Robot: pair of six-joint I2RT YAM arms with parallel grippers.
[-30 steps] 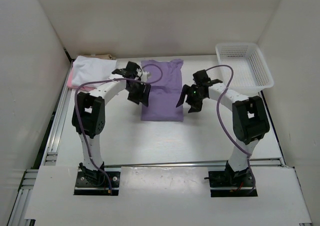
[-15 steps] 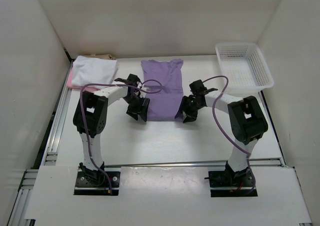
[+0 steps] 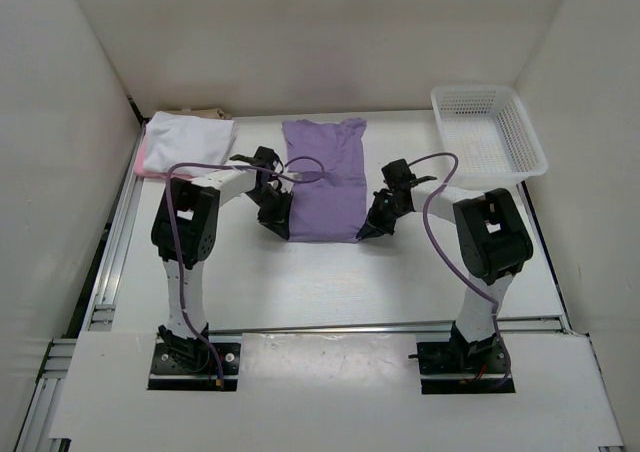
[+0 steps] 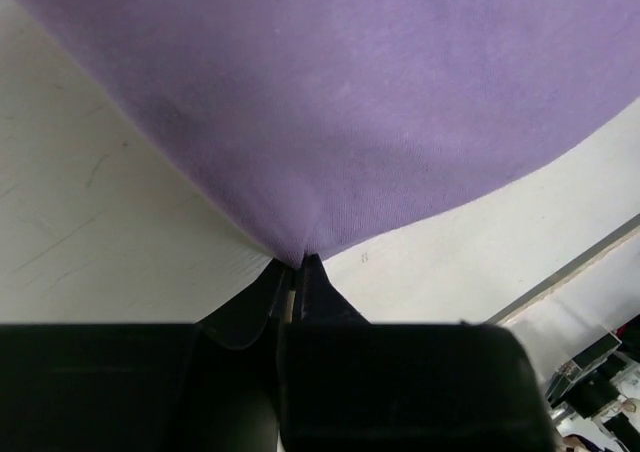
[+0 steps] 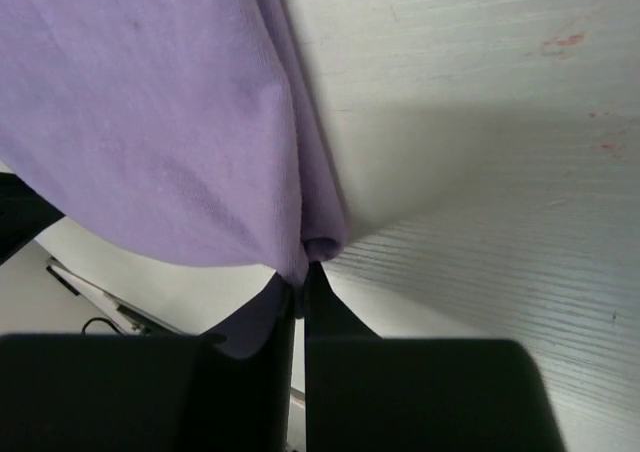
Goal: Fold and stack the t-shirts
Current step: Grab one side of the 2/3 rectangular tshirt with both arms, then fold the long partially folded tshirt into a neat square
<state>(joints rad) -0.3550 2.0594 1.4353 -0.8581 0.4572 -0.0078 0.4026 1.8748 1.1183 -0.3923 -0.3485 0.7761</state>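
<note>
White counter (image 3: pixel 330 282), four shirts: lavender shirt (image 3: pixel 325 172), white shirt (image 3: pixel 190 130), pink shirt (image 3: pixel 143 160), tan shirt (image 3: pixel 203 112); one basket (image 3: pixel 532 132); left end effector (image 4: pixel 297 269), right end effector (image 5: pixel 302 272) pinch lavender.

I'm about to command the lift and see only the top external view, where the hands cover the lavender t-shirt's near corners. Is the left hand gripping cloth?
Observer: Yes; the left wrist view shows the left hand shut on the lavender t-shirt, a small peak of hem nipped at its tips.
Operator: And the right?
Observer: The right hand is shut on a rolled bit of the shirt's edge.
Operator: Is the cloth tented there?
Observer: Yes, the edge rises from the table and casts a shadow on it.
</note>
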